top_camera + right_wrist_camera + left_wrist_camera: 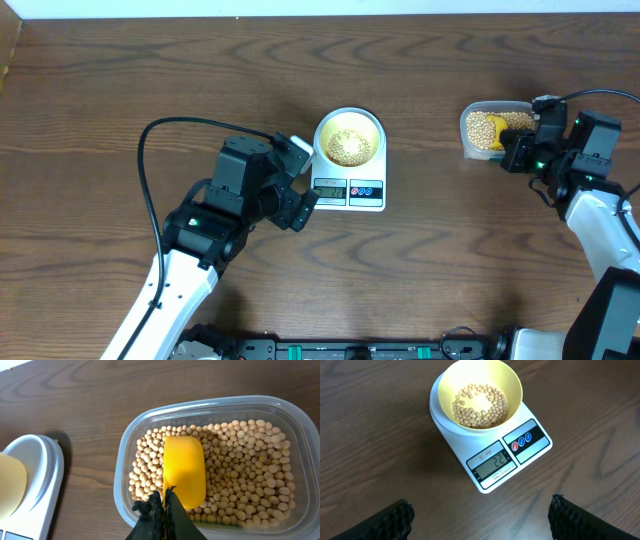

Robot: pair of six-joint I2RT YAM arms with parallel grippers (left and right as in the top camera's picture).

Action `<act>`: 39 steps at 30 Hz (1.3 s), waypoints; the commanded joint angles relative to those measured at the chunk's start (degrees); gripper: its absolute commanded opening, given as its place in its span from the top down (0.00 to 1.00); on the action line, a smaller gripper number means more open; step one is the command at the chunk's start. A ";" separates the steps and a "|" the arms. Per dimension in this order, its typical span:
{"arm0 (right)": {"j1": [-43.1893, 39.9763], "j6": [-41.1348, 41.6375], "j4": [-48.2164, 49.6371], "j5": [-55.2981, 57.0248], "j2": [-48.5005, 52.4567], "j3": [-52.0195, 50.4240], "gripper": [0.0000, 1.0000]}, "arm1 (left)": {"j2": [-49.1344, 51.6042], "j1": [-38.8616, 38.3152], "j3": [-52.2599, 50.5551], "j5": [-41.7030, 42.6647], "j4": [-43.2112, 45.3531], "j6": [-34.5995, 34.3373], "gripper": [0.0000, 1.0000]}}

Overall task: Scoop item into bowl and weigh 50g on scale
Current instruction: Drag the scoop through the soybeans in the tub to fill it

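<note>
A pale-yellow bowl (349,138) (476,394) with a layer of tan beans (481,405) sits on the white scale (350,190) (509,458), whose display is lit. My left gripper (297,205) (480,522) hovers open just to the left of the scale, with nothing between its fingers. To the right, a clear container (487,128) (295,415) holds many beans (240,465). My right gripper (521,147) (164,502) is shut on the handle of a yellow scoop (184,469), which lies hollow side down on the beans in the container.
The dark wood table (150,80) spreads around everything. A black cable (150,150) loops left of the left arm. The scale's edge (37,475) and the bowl's rim (10,485) show at the left of the right wrist view.
</note>
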 commanded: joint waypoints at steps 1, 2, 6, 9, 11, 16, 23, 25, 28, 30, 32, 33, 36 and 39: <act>-1.03 1.77 -0.07 -2.71 0.48 0.00 0.99 | 0.11 0.24 -0.94 0.87 0.20 0.72 0.12; -1.29 1.73 -0.07 -3.41 0.48 0.00 0.99 | 0.11 0.24 -0.94 0.87 0.17 0.74 0.12; -2.01 1.73 -0.09 -4.22 0.48 0.00 0.99 | 0.11 0.24 -0.94 0.87 0.17 0.74 0.12; -2.12 1.73 -0.07 -4.22 0.48 0.00 0.99 | 0.11 0.24 -0.94 0.87 0.17 0.72 0.12; -2.12 1.73 -0.07 -4.22 0.48 0.00 0.99 | 0.11 0.24 -0.94 0.87 0.17 0.74 0.12; -2.12 1.77 0.15 -4.20 0.48 0.00 0.99 | 0.11 0.24 -0.94 0.87 0.17 0.74 0.12; -2.78 5.09 1.53 -4.24 0.48 0.00 0.99 | 0.11 0.24 -0.94 0.87 0.17 0.74 0.12; -2.99 5.66 1.88 -4.22 0.48 0.00 0.99 | 0.11 0.24 -0.94 0.87 0.20 0.72 0.12; -3.30 6.25 1.95 -4.52 0.48 0.00 0.99 | 0.11 0.24 -0.94 0.87 0.17 0.74 0.12; -3.52 6.67 2.10 -5.14 0.48 0.00 0.99 | 0.11 0.24 -0.94 0.87 0.20 0.74 0.12; -3.89 7.52 2.36 -5.73 0.48 0.00 0.99 | 0.11 0.24 -0.94 0.87 0.20 0.72 0.12; -4.15 7.74 2.62 -6.34 0.48 0.00 0.99 | 0.11 0.24 -0.94 0.87 0.20 0.74 0.12; -5.11 8.96 3.65 -8.59 0.48 0.00 0.99 | 0.11 0.24 -0.94 0.87 0.17 0.74 0.12; -6.08 10.36 4.70 -10.32 0.48 0.00 0.99 | 0.11 0.24 -0.94 0.87 0.17 0.74 0.12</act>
